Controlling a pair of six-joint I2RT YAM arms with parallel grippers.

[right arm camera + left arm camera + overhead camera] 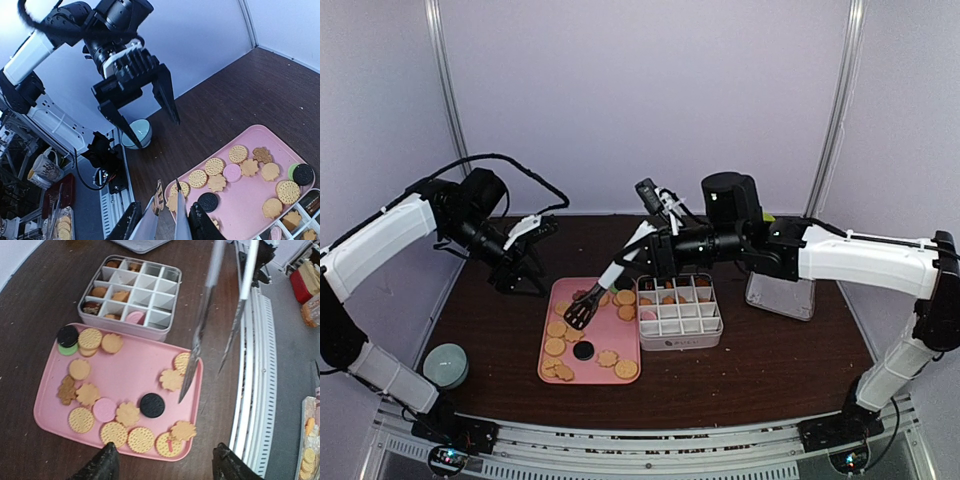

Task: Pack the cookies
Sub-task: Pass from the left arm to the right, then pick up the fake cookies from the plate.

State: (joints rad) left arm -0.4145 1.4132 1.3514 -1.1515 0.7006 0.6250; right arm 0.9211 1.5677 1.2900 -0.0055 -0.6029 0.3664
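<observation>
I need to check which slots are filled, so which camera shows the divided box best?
Left wrist: the divided box lies fully in view, with every compartment visible from above. Top external shows it small, its far row partly hidden. Right wrist catches only a corner.

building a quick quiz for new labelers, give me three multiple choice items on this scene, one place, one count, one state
1. In the top view, the white compartment box stands where from the pink tray? A left B right C on it
2. Black round cookies on the tray? A one B two C five
3. Left gripper? A open, empty B shut on a cookie C shut on tongs
Key: B, the box sits right of the tray; B, the left wrist view shows two; A, its jaws stand apart, nothing between.
</observation>
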